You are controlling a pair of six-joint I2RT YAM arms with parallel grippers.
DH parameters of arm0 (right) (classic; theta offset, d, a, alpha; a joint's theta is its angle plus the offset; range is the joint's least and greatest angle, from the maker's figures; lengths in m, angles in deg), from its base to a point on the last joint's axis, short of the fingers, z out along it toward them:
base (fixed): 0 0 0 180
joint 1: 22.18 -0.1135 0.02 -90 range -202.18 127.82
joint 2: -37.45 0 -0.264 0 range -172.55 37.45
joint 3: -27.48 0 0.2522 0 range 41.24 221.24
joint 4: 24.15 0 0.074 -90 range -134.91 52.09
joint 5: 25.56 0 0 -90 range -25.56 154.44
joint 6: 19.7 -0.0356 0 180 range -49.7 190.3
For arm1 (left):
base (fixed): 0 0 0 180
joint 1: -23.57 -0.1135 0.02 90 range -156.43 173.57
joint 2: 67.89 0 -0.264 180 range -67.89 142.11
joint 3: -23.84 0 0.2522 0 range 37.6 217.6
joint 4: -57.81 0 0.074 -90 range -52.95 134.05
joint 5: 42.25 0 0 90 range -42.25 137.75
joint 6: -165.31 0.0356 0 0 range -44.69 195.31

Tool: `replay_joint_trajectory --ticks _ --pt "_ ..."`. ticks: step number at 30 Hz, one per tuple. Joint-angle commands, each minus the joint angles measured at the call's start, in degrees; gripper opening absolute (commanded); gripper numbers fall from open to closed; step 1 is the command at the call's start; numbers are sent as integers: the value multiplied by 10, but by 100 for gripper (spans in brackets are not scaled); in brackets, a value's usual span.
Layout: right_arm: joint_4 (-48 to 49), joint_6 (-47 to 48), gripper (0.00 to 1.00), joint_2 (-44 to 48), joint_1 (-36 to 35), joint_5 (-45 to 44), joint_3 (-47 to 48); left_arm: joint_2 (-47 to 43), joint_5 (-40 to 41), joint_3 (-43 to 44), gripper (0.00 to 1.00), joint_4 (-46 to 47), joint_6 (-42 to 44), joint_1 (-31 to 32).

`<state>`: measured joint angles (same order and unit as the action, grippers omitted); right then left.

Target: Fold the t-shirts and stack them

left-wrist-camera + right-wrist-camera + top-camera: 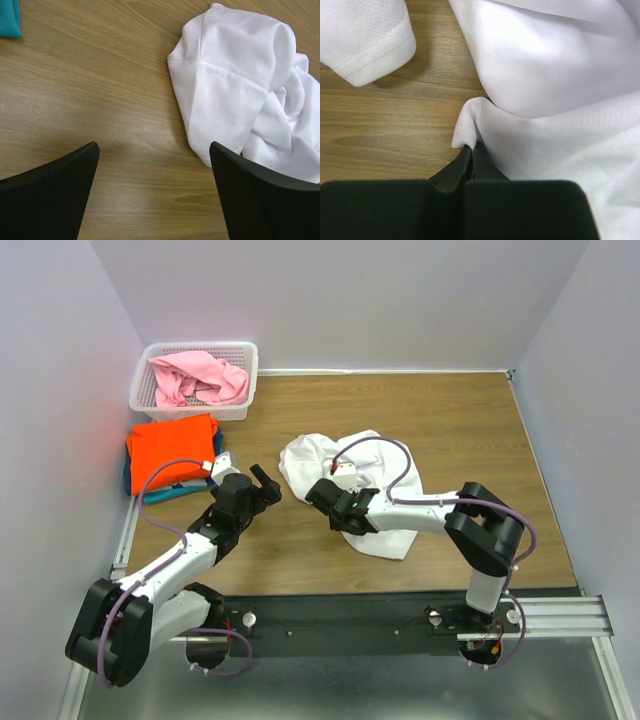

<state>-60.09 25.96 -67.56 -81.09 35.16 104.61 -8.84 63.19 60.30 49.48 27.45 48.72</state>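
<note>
The right gripper (470, 150) pinched the white t-shirt (385, 465) at its hem, seemingly to flatten it; the left gripper (154, 147) hovered spread beside it.

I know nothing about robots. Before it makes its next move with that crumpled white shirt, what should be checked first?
1. Right gripper holds the crumpled white cloth t-shirt: ok, shut on a fold of its hem.
2. Only one layer pinched: cannot tell.
3. Left gripper free to help: ok, open, nothing between its fingers, over the wooden table beside the shirt.
4. Shirt spread flat for folding: not ok, it lies bunched.
5. Stack ready to receive it: ok, the folded bright orange t-shirt lies on the teal t-shirt.
</note>
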Motion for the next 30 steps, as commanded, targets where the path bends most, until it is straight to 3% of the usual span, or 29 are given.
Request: replay_joint_trajectory --ticks 1,7,13,19,30 --pt "-15 -16 1 19 0 -32 -18 5 -14 -1 98 10 11 1" --pt "-15 19 1 122 0 -49 -33 26 -52 -1 98 57 43 25" --pt "-25 34 1 242 21 -68 -69 77 -40 37 98 76 57 97" --pt "-40 35 1 346 100 -73 -112 164 -26 96 98 78 58 137" --pt "-53 43 1 397 178 -68 -149 312 21 219 97 12 62 163"
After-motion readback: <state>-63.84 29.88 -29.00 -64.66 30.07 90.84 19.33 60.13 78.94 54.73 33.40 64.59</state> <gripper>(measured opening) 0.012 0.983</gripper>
